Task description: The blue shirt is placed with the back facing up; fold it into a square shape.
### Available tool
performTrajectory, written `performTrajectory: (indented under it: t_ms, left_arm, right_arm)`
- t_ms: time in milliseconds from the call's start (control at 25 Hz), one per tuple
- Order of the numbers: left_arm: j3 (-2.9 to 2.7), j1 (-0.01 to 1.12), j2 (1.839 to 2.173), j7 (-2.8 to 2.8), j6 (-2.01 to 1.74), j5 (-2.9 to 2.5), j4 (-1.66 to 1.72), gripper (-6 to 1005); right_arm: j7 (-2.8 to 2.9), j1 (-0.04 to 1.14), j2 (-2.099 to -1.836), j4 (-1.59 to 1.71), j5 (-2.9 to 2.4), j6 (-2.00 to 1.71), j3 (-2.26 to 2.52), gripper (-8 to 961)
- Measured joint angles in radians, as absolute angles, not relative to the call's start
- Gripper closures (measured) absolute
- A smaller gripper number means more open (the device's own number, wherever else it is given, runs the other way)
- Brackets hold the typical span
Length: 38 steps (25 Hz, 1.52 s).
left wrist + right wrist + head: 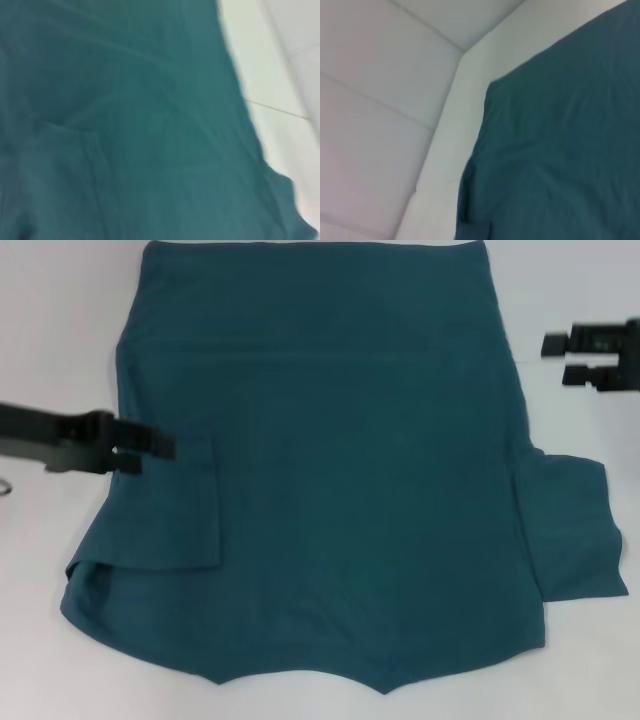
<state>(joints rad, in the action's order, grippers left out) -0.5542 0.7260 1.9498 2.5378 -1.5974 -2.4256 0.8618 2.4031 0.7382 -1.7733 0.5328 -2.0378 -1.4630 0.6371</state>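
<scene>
The blue shirt (340,470) lies flat on the white table (50,330). Its left sleeve (170,505) is already turned inward, just beyond the left gripper (150,450); whether those fingers pinch cloth I cannot tell. The right gripper (562,358) hovers spread, apart from the unfolded right sleeve (575,540), probably next.

Bright, even light with faint shadows; both wrist views are blurred, the head view sharper.

A plain white table (60,330) is seen, and the blue shirt (340,460) is spread flat across most of it. The shirt's left sleeve is folded inward over the body, while the right sleeve is left lying out toward the table's right edge.
</scene>
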Motion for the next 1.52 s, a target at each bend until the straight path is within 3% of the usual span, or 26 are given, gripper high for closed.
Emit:
performTrajectory:
  t_ms: [80, 200, 480, 840, 1160, 1520]
  left_arm:
    - [-0.556, 0.683, 1.945, 2.424, -1.673, -2.359, 0.864, 365]
    - [-0.562, 0.631, 1.948, 2.169, -1.831, -2.309, 0.875, 361]
    - [-0.563, 0.536, 1.998, 1.999, -1.848, -2.306, 0.911, 359]
    - [-0.555, 0.534, 2.028, 2.063, -1.752, -2.3, 0.916, 360]
    - [-0.555, 0.553, 2.046, 2.087, -1.72, -2.293, 0.917, 362]
    - [-0.555, 0.556, 2.054, 2.09, -1.72, -2.25, 0.916, 361]
  right_arm:
    - [2.369, 0.722, -1.766, 0.566, -2.048, -1.523, 0.652, 158]
    - [2.351, 0.687, -1.757, 0.643, -2.084, -1.625, 0.657, 158]
    - [2.378, 0.615, -1.74, 0.751, -2.227, -1.78, 0.639, 159]
    - [2.513, 0.553, -1.733, 0.749, -2.325, -1.688, 0.567, 159]
    - [2.538, 0.538, -1.759, 0.677, -2.336, -1.575, 0.578, 158]
    - [2.521, 0.558, -1.819, 0.671, -2.399, -1.487, 0.583, 159]
